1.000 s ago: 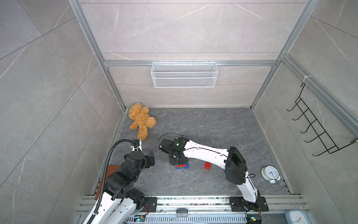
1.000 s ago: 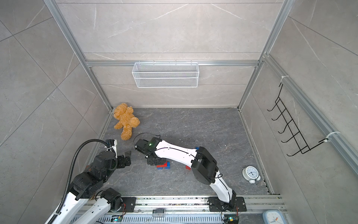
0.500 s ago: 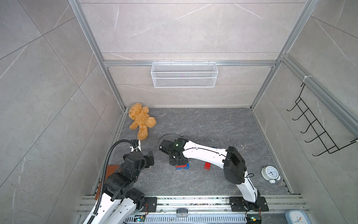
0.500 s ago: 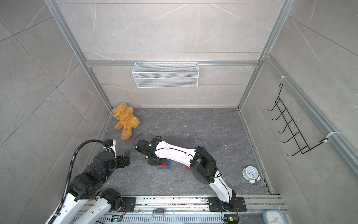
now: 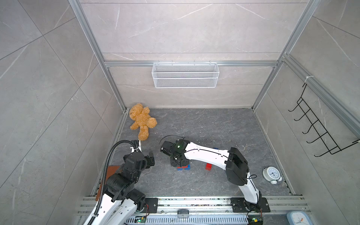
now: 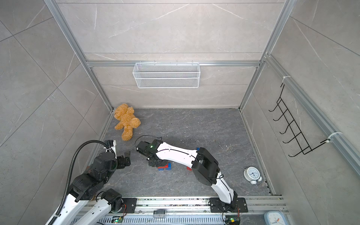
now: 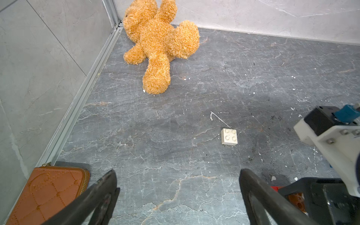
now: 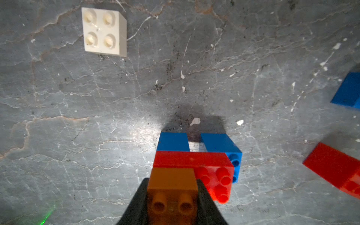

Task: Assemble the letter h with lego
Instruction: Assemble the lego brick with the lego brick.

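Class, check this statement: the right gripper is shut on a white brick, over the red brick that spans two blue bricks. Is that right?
No. The right gripper is shut on a brown brick, not a white one, as the right wrist view shows. The white brick lies apart, untouched. The rest holds: the held brick is over the red brick spanning two blue bricks.

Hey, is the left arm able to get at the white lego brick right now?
Probably yes. The left gripper is open and the white brick lies on bare floor ahead of it, nothing between them; the right arm sits close beside the brick, though.
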